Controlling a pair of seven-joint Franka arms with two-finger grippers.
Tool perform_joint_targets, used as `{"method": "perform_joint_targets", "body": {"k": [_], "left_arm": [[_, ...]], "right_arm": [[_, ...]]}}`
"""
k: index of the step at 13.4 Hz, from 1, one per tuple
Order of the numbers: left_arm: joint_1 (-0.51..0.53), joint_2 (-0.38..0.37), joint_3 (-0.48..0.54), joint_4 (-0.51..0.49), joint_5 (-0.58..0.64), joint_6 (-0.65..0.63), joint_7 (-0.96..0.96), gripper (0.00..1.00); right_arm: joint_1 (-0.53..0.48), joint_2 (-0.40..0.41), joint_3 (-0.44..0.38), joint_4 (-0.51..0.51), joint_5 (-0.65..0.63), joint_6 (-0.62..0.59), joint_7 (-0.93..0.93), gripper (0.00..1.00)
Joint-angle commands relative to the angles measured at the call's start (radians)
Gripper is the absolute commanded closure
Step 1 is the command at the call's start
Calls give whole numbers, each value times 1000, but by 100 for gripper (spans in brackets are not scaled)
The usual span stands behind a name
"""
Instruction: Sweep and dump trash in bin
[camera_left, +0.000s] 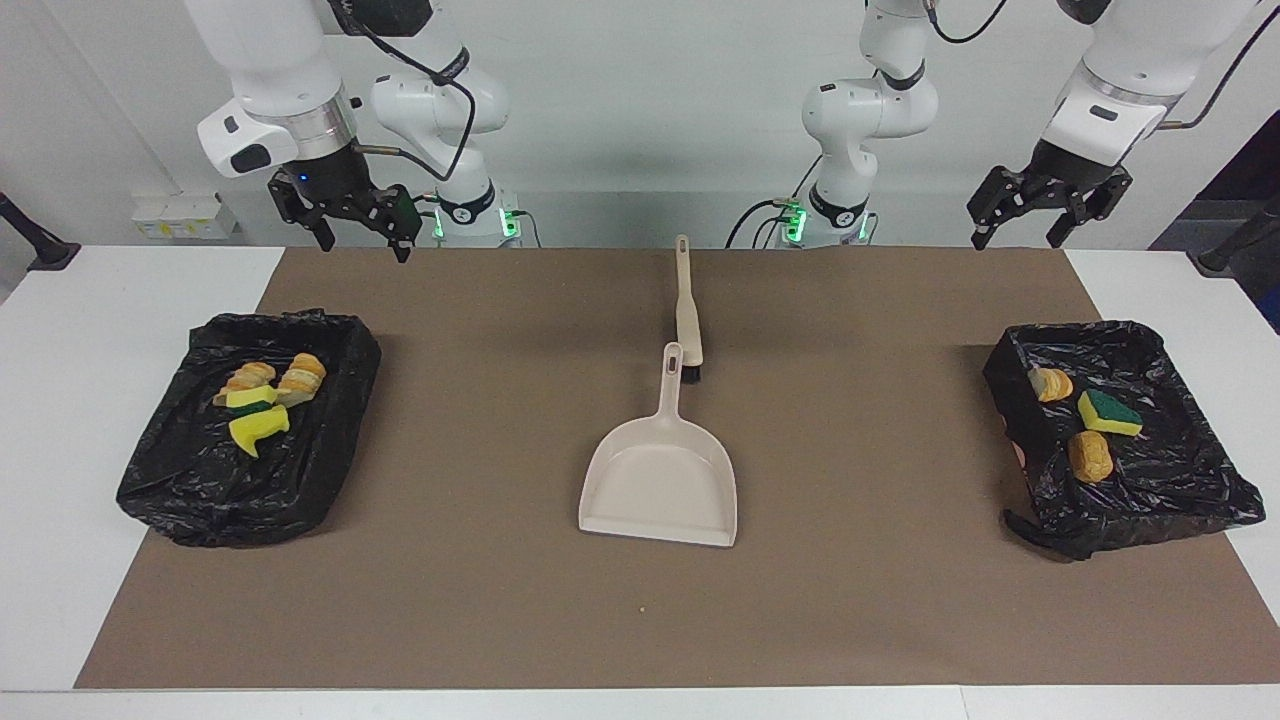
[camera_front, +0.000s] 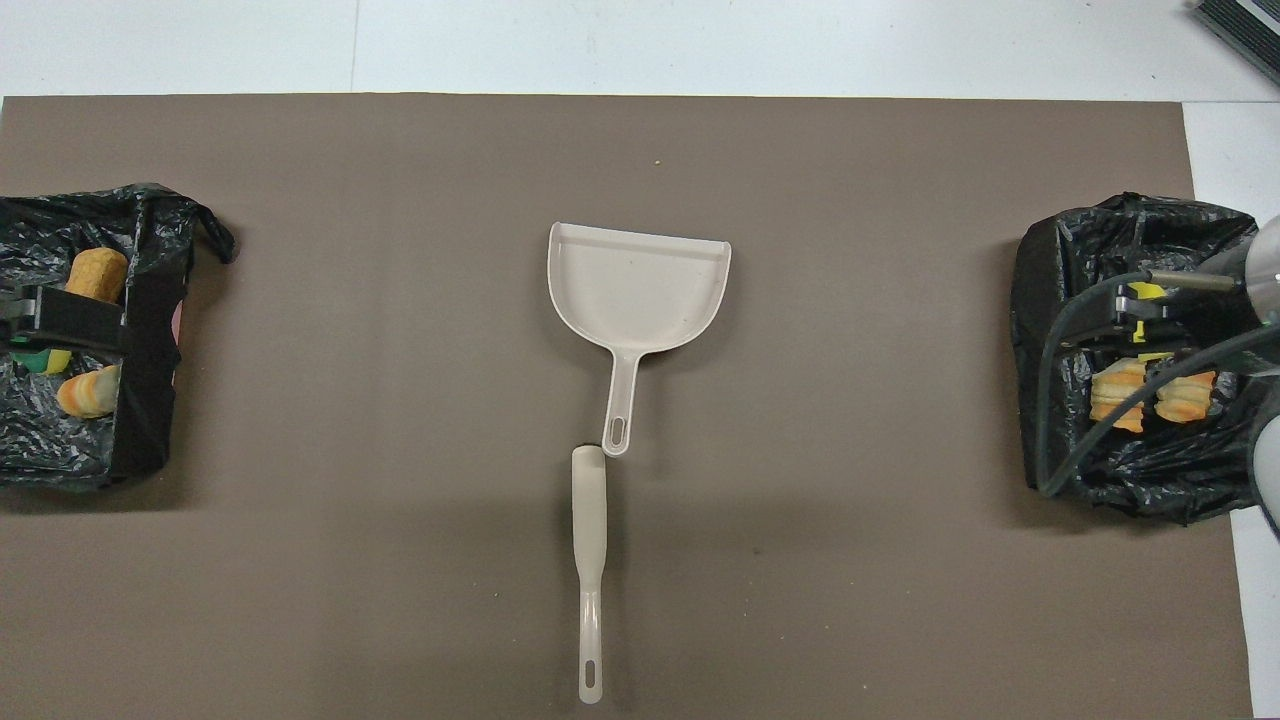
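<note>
We hold our left gripper (camera_left: 1020, 205) and right gripper (camera_left: 345, 215) raised, fingers apart and empty, since the yellow-and-tan trash scraps (camera_left: 262, 395) already lie in the black-lined bins (camera_left: 180, 490).

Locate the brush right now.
The brush lies flat mid-mat in the facing view, nearer to the robots than the dustpan, its bristle end beside the dustpan's handle tip.
</note>
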Motion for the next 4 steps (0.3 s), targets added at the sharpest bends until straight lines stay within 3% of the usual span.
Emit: {"method": "perform_joint_targets", "body": {"k": [1, 4], "left_arm": [[15, -21, -1, -25, -20, 6, 14, 0], [17, -21, -1, -26, -20, 5, 20, 0]], "right_arm": [[-11, -12, 0, -19, 18, 20, -27, 0], [-11, -12, 0, -19, 18, 20, -27, 0]]}}
